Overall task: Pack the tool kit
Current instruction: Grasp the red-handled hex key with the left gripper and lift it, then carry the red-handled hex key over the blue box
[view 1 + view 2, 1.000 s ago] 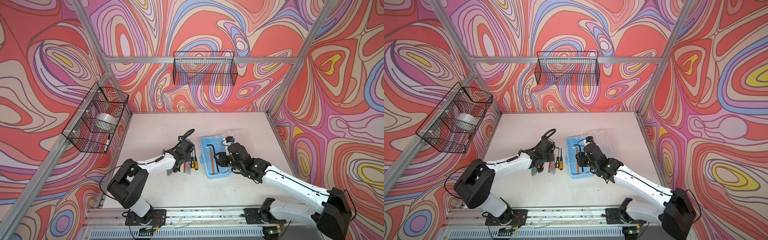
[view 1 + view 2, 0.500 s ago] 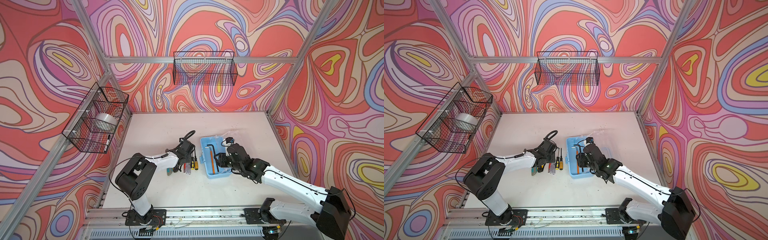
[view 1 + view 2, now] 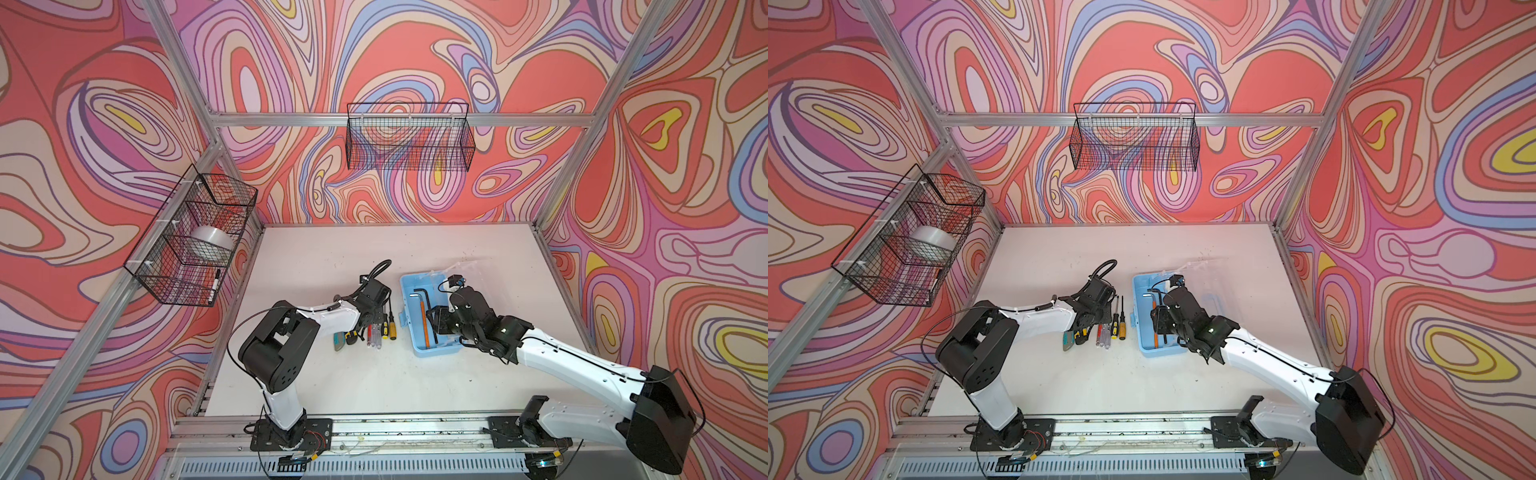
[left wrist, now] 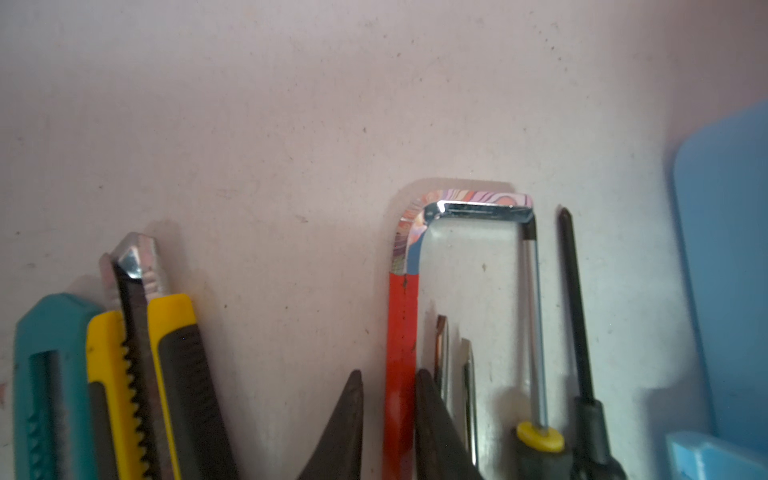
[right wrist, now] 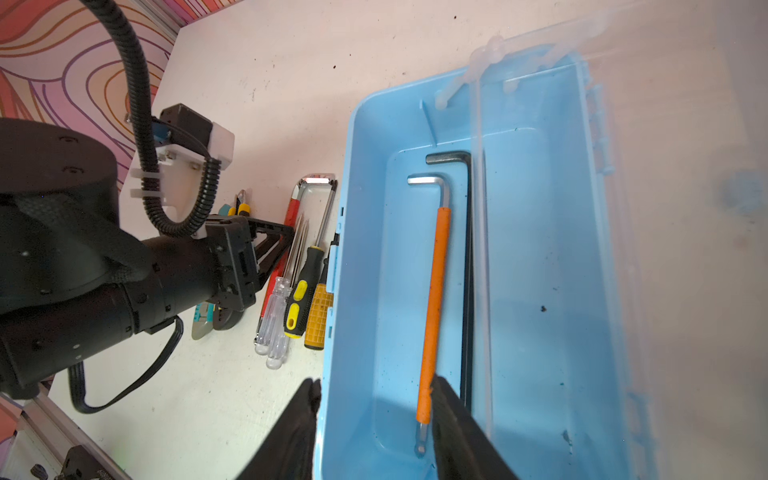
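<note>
Left gripper: fingers straddle the red-sleeved hex key. One finger is against the sleeve and a sliver of table shows between the other finger and the sleeve. Not clamped; the key lies flat. Finger bases are cut off by the frame edge, and in both top views the wrist hides the jaws.

Right gripper: jaws wide apart, gripping nothing. One finger sits over the left wall of the tool kit box, the other over the inside by the ball end of the orange-sleeved hex key. Cannot tell if either touches.

The box is centre-right on the table, long side running near to far. Its clear lid is folded open to the right, blurred and hard to outline. Inside, the orange key lies beside the black hex key. Right of them is bare blue floor, which the right arm partly covers in the top views.

The tool row lies just left of the box. The screwdrivers are nearest it, with one handle seeming to touch the wall. Two thin shafts crowd the red key's right side. Bare table separates its left side from the utility knives. The knives' bodies are cut off in the wrist view and partly under the left arm from above.

Open table lies far of the row and near of it.
</note>
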